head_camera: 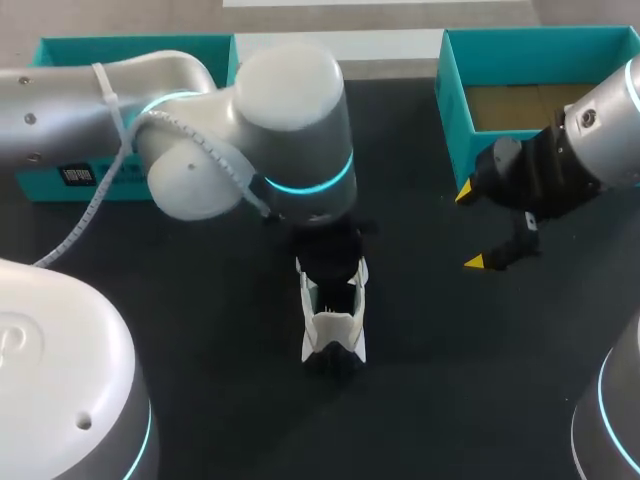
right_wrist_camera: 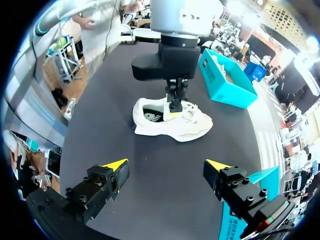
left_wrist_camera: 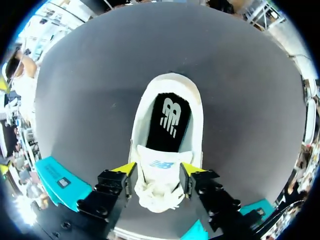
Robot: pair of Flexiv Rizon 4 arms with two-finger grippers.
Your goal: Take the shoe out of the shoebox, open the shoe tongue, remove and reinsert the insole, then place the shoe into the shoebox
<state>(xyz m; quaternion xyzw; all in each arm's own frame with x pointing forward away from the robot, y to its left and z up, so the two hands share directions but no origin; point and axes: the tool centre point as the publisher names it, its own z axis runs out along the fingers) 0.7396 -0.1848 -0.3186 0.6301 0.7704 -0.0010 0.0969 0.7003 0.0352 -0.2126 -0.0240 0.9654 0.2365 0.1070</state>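
Shoe mid-frame, out of box — our L gripper opens around the tongue; R gripper wide, empty. We'd lift tongue slowly, w/o dragging shoe.

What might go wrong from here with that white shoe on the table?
The shoe lies loose on the table, and the right gripper hangs open well off to the side. A pull from the left gripper at the tongue might therefore lift or drag the whole shoe instead of opening it. The loose laces bunched by the tongue might also snag.
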